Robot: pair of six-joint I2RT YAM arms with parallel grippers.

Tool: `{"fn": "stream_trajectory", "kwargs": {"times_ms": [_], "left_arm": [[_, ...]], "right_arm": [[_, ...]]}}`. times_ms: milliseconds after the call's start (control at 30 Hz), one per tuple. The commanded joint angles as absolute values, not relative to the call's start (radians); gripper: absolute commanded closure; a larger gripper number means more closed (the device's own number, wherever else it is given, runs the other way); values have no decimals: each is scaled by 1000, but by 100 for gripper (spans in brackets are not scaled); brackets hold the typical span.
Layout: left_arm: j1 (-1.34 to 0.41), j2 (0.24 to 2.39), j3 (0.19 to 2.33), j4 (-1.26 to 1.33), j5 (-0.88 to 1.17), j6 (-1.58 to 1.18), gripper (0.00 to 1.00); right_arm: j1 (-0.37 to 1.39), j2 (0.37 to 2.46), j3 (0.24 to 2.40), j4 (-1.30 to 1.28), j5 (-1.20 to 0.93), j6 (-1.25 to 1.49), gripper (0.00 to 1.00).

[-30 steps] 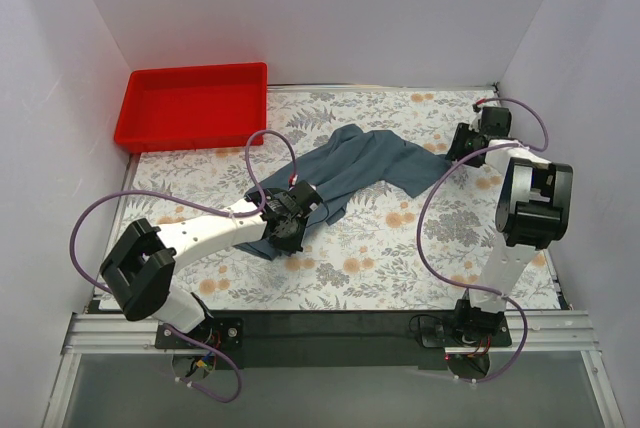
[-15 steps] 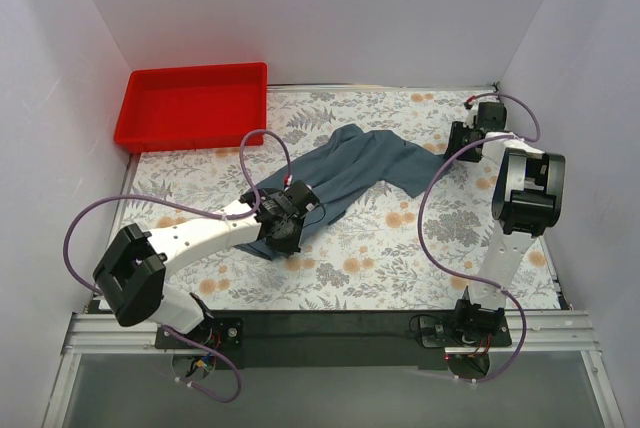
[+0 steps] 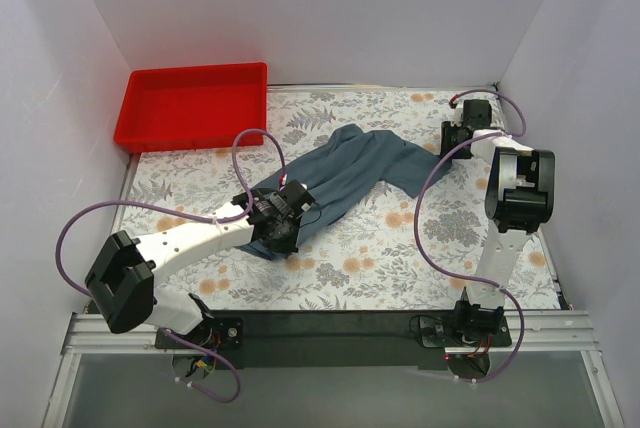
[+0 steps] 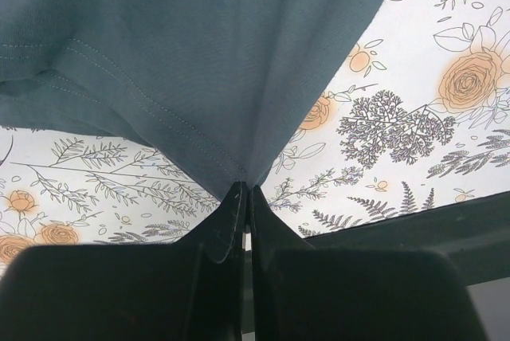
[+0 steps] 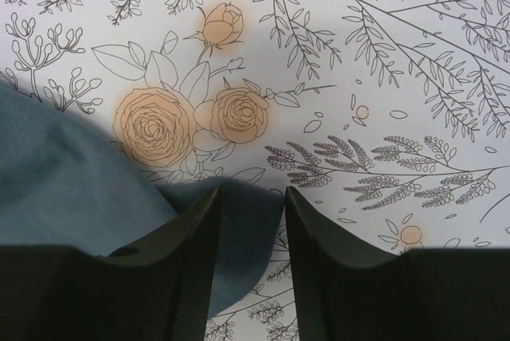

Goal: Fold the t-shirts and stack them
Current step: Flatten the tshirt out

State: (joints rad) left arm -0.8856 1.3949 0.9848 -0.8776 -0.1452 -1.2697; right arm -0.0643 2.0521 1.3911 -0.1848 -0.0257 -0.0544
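On the tabletop (image 3: 400, 238), left gripper (image 4: 245, 191) pinches the t-shirt (image 4: 199, 54) hem; right gripper (image 5: 251, 195) straddles a corner, jaws apart. Pulling early may lose it.

From my end the t-shirt (image 3: 350, 173) reads plain slate blue-grey, no print. The table cover (image 3: 400, 238) is white with grey leaf sketches and orange roses. Far-left tray (image 3: 190, 105) is bright red, cables (image 3: 416, 223) purple, arms (image 3: 190, 238) white and black
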Motion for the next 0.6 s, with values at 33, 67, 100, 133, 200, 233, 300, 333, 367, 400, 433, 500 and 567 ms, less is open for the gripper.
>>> {"fn": "stream_trajectory", "kwargs": {"times_ms": [33, 67, 100, 133, 200, 233, 300, 333, 367, 400, 433, 500, 567], "left_arm": [[-888, 1345, 989, -887, -138, -1281, 100], [-888, 1344, 989, -885, -137, -1281, 100], [-888, 1347, 989, -882, -132, -1279, 100], [-888, 1350, 992, -881, -129, -1281, 100], [-888, 1353, 993, -873, -120, -1281, 100], [-888, 1351, 989, -870, -118, -1281, 100], [-888, 1347, 985, -867, -118, -1282, 100], [-888, 1342, 982, -865, -121, -1285, 100], [-888, 1339, 977, -867, -124, -1284, 100], [-888, 1335, 973, -868, -129, -1284, 100], [-887, 1328, 973, -868, -147, -1282, 100], [-884, 1325, 974, -874, -173, -1269, 100], [-868, 1324, 991, -877, -213, -1255, 100]], "right_arm": [[-57, 2066, 1333, -287, -12, -52, 63], [-57, 2063, 1327, -290, -11, -51, 64], [-57, 2059, 1322, -293, -9, -52, 63], [-57, 2049, 1312, -296, -8, -51, 64], [-57, 2043, 1304, -302, -5, -49, 68], [-57, 2040, 1295, -304, -5, -48, 72], [-57, 2039, 1289, -310, -5, -41, 76], [-57, 2034, 1287, -317, 21, -38, 81], [-58, 2031, 1289, -322, 20, -32, 84], [-60, 2028, 1293, -327, 14, -25, 86], [-61, 2011, 1296, -340, 8, -6, 93], [-64, 1981, 1312, -348, -21, 21, 99], [-71, 1925, 1334, -365, 0, 49, 99]]}}
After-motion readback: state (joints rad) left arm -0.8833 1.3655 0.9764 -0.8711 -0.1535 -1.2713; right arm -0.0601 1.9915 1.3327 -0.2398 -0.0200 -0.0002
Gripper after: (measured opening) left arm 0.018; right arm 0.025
